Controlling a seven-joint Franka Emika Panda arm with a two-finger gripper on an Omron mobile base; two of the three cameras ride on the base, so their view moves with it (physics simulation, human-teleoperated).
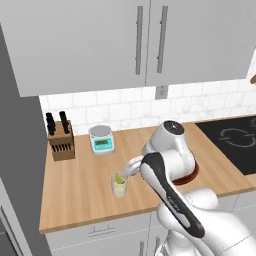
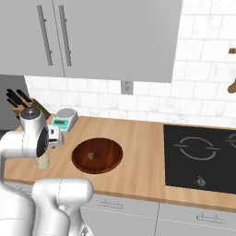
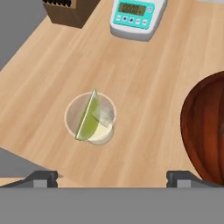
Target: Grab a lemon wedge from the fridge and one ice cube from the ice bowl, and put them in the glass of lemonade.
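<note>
Lemon wedge (image 3: 87,117) in glass of lemonade (image 3: 72,113); pincer (image 3: 111,177) spread above.

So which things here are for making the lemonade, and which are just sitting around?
For the job:
- small clear glass of pale yellow lemonade
- yellow-green lemon wedge in it
- pale translucent ice cube in it
- wide dark reddish-brown wooden bowl

Just sitting around:
- white kitchen scale
- wooden knife block
- black cooktop

A wooden knife block (image 1: 62,142) with dark handles stands at the counter's (image 1: 80,190) back left corner, near the tiled wall. Just beside it to the right sits a white kitchen scale (image 1: 101,139) with a teal display. A black induction hob (image 2: 201,156) is set into the counter's right end. Pale grey wall cabinets (image 1: 110,40) hang above.
</note>
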